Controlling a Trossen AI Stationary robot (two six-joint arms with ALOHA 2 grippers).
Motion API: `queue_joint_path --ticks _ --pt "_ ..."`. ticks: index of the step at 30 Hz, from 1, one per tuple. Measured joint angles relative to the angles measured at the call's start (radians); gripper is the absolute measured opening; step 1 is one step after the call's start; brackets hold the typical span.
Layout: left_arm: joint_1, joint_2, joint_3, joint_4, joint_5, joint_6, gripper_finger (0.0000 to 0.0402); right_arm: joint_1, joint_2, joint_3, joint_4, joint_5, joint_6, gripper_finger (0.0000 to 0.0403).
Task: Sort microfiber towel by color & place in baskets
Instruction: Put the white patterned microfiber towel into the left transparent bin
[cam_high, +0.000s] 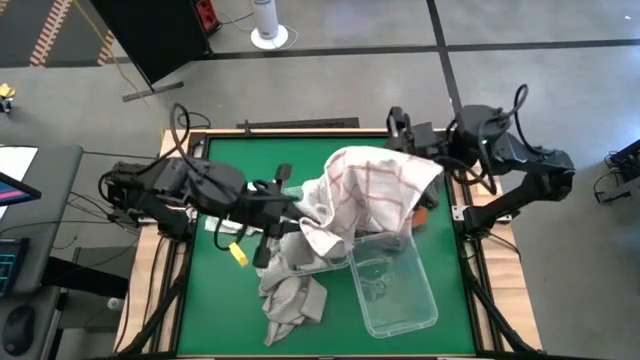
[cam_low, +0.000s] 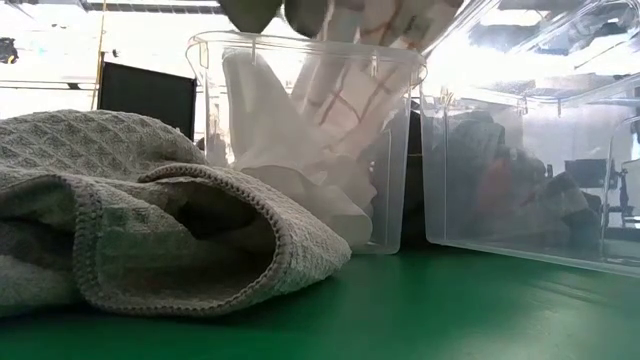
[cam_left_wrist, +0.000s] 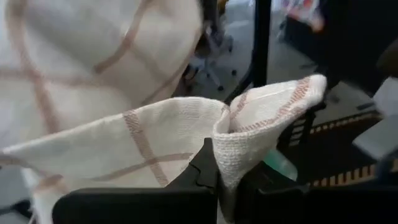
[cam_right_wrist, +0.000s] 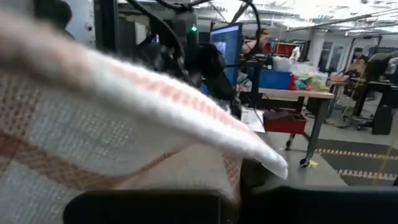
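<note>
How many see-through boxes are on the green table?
2. One clear basket sits in the open near the table's front right. The other clear basket is mostly hidden under the white checked towel, which hangs down into it.

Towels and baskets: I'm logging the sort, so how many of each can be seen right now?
White microfiber towel with red-brown check lines, held up between the left gripper and right gripper: 1
Grey waffle-weave microfiber towels in a heap; separate towels cannot be told: at least 1
Clear plastic rectangular baskets: 2
Total: at least 4
</note>
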Motion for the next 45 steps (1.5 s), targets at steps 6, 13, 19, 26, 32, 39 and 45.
queue_joint_path --ticks 6,13,19,26,32,39,45 --pt "-0.057 -0.001 -0.001 -0.048 -0.144 -0.005 0.0011 0.036 0.052 0.031 -0.016 0.0 0.002 0.0023" --pt "-0.128 -0.001 -0.001 -0.04 -0.22 -0.043 0.0011 0.089 0.117 0.11 -0.022 0.0 0.009 0.0023" --pt "-0.196 -0.002 0.038 -0.005 -0.271 -0.003 0.0011 0.123 0.167 0.189 -0.025 0.001 0.013 0.0023" --pt "-0.253 -0.003 0.075 0.043 -0.316 0.086 0.0011 0.14 0.216 0.248 -0.031 0.0 0.025 0.0023" --pt "-0.295 -0.005 0.105 0.073 -0.331 0.115 0.0011 0.167 0.228 0.279 -0.054 0.0 0.02 0.0023" --pt "-0.32 -0.002 0.101 0.098 -0.34 0.097 0.0011 0.207 0.231 0.279 -0.044 0.001 0.019 0.0023" --pt "-0.35 -0.002 0.101 0.161 -0.355 0.113 0.0011 0.216 0.261 0.279 -0.021 0.004 0.024 0.0023"
